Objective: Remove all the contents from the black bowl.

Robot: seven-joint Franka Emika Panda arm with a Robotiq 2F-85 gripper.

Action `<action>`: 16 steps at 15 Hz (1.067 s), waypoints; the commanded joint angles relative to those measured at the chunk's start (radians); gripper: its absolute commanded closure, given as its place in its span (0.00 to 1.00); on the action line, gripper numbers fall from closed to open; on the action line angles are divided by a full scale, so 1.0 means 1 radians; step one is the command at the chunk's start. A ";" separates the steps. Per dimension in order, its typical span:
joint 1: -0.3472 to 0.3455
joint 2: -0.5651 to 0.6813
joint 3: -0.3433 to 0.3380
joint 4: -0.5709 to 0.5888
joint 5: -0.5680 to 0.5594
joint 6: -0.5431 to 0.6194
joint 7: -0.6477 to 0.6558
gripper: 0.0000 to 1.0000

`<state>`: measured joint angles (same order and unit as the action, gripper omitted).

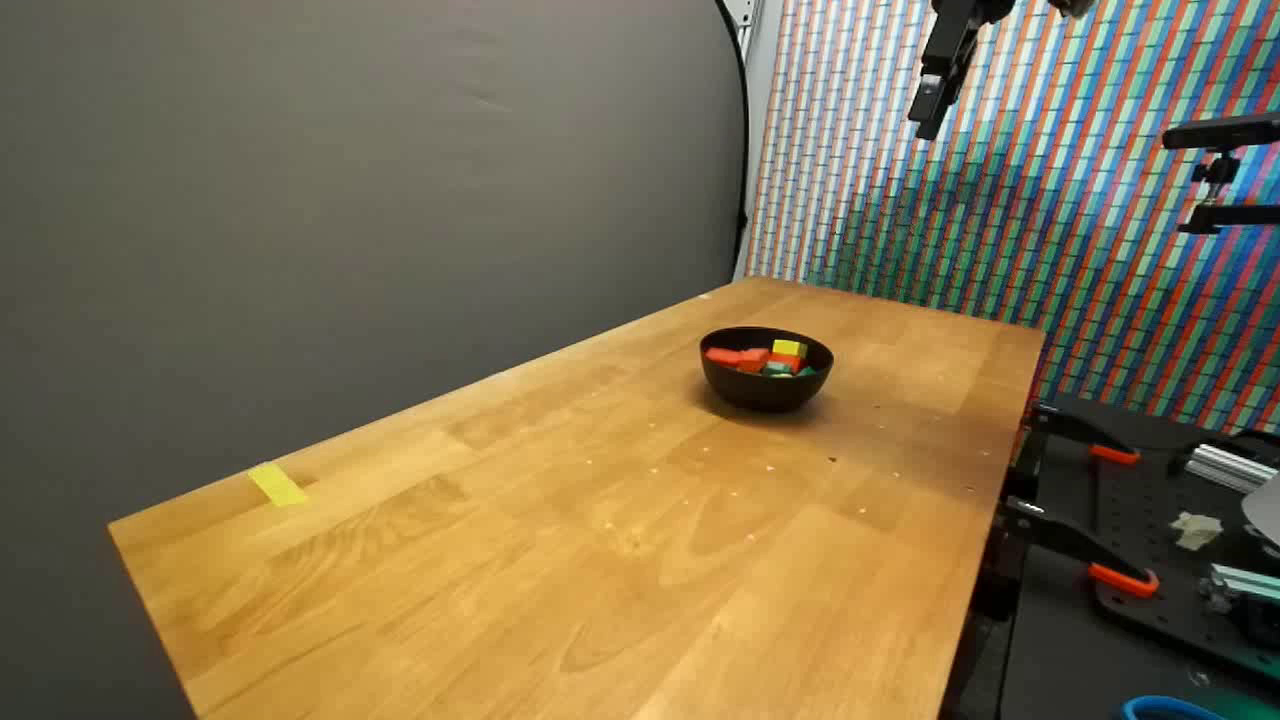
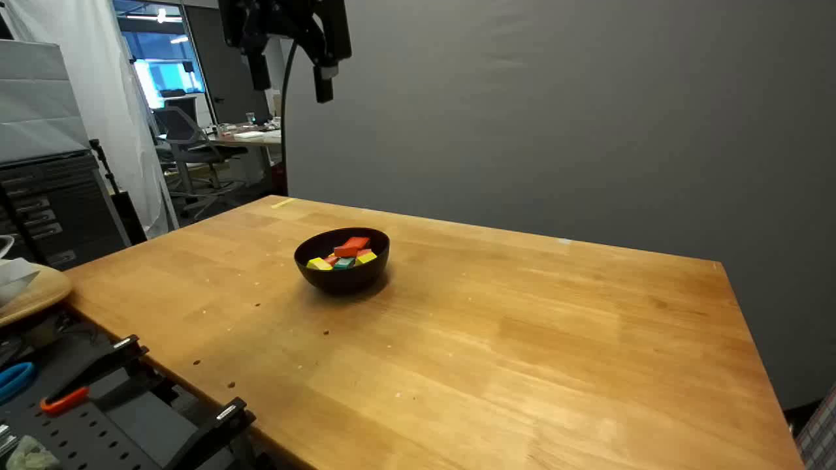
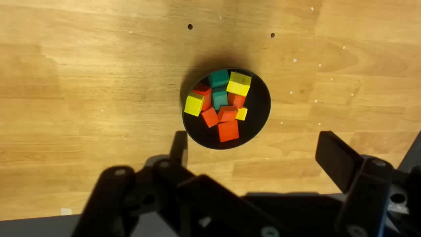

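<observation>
The black bowl point(image 1: 765, 393) stands upright on the wooden table in both exterior views point(image 2: 343, 282). Seen from above in the wrist view, the bowl point(image 3: 260, 108) holds the contents: several small blocks, among them a red block point(image 3: 228, 131), a yellow block point(image 3: 194, 104) and a green block point(image 3: 220, 99). They lie heaped, mostly toward one side. My gripper point(image 2: 292, 93) hangs high above the table, well over the bowl's height. In the wrist view the gripper point(image 3: 253, 136) is wide open, with nothing between its fingers; the bowl appears beyond the fingertips.
A flat yellow tape strip point(image 1: 277, 484) sticks to the table point(image 1: 560, 600) near one edge. Black clamps point(image 2: 215, 434) grip another edge, beside a dark perforated plate point(image 2: 98, 437). A round wooden board point(image 2: 39, 301) adjoins a table corner. A grey backdrop point(image 2: 555, 117) rises behind.
</observation>
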<state>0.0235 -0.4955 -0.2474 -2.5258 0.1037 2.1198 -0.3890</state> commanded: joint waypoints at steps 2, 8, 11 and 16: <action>-0.021 0.017 0.033 0.009 -0.001 0.029 0.015 0.00; -0.027 0.343 0.196 0.116 -0.243 0.257 0.182 0.00; -0.014 0.534 0.237 0.189 -0.327 0.395 0.240 0.00; -0.006 0.668 0.258 0.238 -0.276 0.409 0.216 0.00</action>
<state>0.0212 0.1762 0.0071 -2.2871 -0.1714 2.5321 -0.1728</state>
